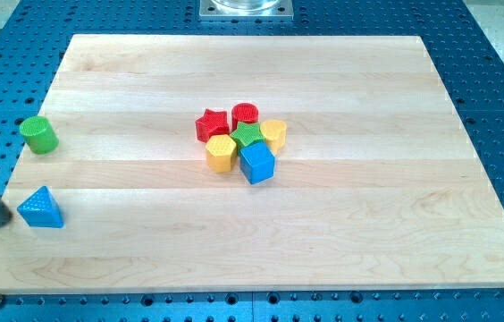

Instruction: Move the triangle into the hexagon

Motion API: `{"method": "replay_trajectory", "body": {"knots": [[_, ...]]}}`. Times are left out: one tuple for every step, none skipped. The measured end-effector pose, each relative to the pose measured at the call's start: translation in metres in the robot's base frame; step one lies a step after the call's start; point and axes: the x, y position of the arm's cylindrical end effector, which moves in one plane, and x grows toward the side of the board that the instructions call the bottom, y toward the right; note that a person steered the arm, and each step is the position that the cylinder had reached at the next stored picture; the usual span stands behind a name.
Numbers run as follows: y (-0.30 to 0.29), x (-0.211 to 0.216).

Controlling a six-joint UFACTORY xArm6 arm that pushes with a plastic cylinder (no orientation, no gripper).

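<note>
A blue triangle (pixel 41 208) lies near the board's left edge, low in the view. My tip (pixel 0 221) stands just to its left, close to it or touching; I cannot tell which. A yellow hexagon (pixel 221 153) sits in a cluster at the board's middle, far to the right of the triangle. A second yellow block (pixel 273 134), maybe also a hexagon, sits at the cluster's right.
The cluster also holds a red star (pixel 212 125), a red cylinder (pixel 245 114), a green block (pixel 248 136) and a blue cube (pixel 256 163). A green cylinder (pixel 38 134) stands alone near the left edge, above the triangle. The wooden board (pixel 368 224) lies on a blue perforated table.
</note>
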Motion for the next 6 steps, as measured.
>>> {"method": "replay_trajectory", "body": {"knots": [[0.046, 0.001], [0.080, 0.006], [0.106, 0.020], [0.106, 0.045], [0.112, 0.044], [0.120, 0.030]]}}
